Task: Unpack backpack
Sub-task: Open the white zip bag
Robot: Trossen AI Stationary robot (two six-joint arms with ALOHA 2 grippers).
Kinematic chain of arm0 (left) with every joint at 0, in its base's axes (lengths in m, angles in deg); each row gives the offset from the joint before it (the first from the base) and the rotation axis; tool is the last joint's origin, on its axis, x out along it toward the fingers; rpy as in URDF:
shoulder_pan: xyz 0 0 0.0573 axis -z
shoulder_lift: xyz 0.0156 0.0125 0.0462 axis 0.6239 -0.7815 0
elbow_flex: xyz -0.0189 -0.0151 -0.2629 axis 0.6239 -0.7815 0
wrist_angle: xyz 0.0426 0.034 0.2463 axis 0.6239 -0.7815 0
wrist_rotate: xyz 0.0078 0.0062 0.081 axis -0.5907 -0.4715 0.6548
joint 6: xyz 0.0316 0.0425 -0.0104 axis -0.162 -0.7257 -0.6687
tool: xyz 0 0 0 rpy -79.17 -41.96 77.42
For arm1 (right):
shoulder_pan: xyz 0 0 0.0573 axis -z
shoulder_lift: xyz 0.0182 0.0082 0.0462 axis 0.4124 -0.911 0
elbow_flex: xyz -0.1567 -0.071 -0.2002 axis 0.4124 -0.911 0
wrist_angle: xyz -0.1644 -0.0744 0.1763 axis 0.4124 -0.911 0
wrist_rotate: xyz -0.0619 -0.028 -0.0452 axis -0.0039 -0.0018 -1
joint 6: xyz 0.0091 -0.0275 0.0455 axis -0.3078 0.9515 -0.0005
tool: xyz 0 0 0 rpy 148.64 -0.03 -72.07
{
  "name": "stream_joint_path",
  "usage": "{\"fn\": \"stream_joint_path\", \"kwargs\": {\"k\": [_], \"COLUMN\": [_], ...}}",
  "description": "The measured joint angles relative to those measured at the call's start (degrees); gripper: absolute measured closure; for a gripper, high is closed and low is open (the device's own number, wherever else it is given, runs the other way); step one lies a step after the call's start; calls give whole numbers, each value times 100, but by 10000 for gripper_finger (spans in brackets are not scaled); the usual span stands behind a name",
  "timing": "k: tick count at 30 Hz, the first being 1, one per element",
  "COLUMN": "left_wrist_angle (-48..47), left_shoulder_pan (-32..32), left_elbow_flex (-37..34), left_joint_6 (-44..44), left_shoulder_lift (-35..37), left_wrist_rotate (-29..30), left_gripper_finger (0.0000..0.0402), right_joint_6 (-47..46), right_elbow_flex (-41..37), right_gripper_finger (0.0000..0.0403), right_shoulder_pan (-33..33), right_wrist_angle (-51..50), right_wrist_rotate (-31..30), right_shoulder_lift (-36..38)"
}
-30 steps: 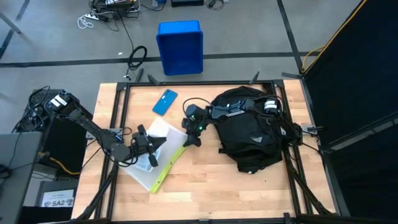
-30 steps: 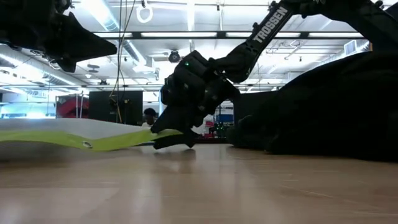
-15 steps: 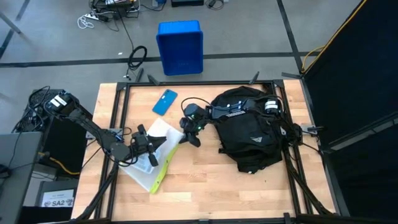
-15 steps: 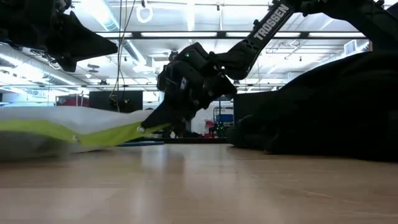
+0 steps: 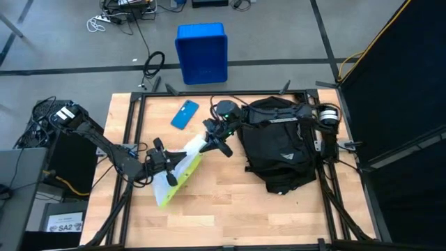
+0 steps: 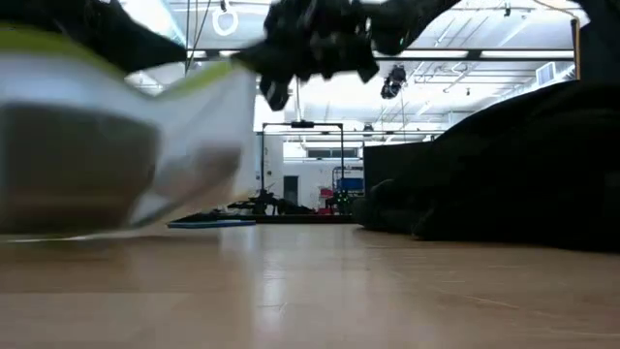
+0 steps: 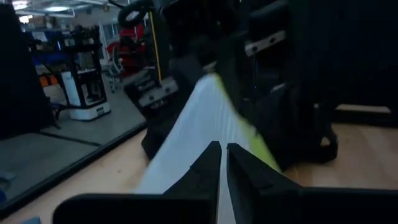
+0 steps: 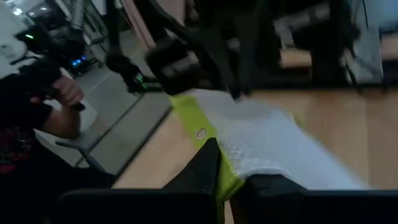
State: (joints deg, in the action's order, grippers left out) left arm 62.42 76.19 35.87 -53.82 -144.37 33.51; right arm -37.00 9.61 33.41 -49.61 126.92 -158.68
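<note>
The black backpack [image 5: 280, 150] lies on the table's right half, untouched. A flat white pouch with a yellow-green edge [image 5: 182, 166] hangs from my right gripper at the table's middle left, tipped up on its side; it shows large and blurred in the low view [image 6: 116, 145]. My left gripper [image 5: 169, 167] is shut on nothing, beside the pouch. My right gripper [image 5: 211, 141] is shut on its far right end, just left of the backpack. My left gripper holds nothing between its two fingers, coming level from the table's left. The pouch rises away from the fingers, tilted. My right gripper pinches the pouch's yellow-green edge [image 8: 208, 144] near an eyelet, coming from the backpack's side. That end is lifted clear of the table.
A blue flat phone-like thing [image 5: 185, 113] lies on the table behind the pouch. A blue bin [image 5: 202, 52] stands on the floor beyond the far edge. Bare wood [image 5: 230, 209] runs along the near edge. A person's arm [image 8: 59, 112] shows in the right wrist view.
My right gripper has shut on the pouch's far right end and risen with it toward the far edge. The pouch, which lay flat, has tipped up on its side, its right end lifted while its left part hangs unheld.
</note>
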Motion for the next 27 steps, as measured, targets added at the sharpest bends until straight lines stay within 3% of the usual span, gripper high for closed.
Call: {"fn": "stream_joint_path", "kwargs": {"k": [8,18,27], "left_wrist_angle": [-7,-20,395], "left_shoulder_pan": [332,639,690], "left_elbow_flex": [459,715,731], "left_joint_6": [-304,-571,-1098], "left_shoulder_lift": [-4,-15,-22], "left_wrist_rotate": [-9,-92,-564], "left_gripper_finger": [402,402,402], "right_joint_6": [-38,-66,55], "right_elbow_flex": [0,0,0], "right_gripper_finger": [403,403,403], "right_shoulder_pan": [-709,-1728,-1717], "right_wrist_angle": [-275,-456,-428], "right_wrist_rotate": [-587,-1622,-1980], "right_shoulder_lift": [754,786,832]}}
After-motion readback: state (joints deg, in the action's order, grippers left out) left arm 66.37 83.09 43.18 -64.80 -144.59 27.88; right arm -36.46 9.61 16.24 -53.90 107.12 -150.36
